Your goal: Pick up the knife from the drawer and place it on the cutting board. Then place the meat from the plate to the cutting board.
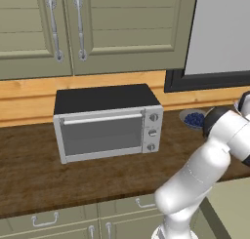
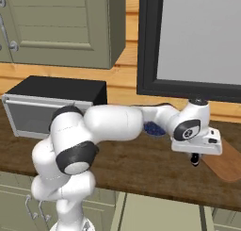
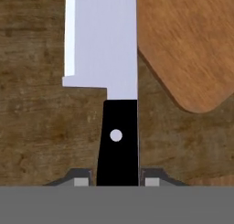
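Dark wooden counter (image 3: pixel 41 127) underneath; cutting board (image 3: pixel 187 45) at two o'clock in the hand view, seemingly overlapped by the blade's edge, though height above it is hard to judge. Knife (image 3: pixel 105 49) pointing to twelve, black handle at six. Gripper (image 3: pixel 117 182) clamped on that handle. Stiff, light, smooth-sided; best held at the handle, well clear of the blade.

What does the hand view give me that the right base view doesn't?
Hand view only: the knife, its black handle clamped between the gripper fingers, blade running alongside the cutting board edge over the counter. Right base view only: the toaster oven, the berry bowl behind the arm, and the dark-framed window. Both show the board and the wooden counter.
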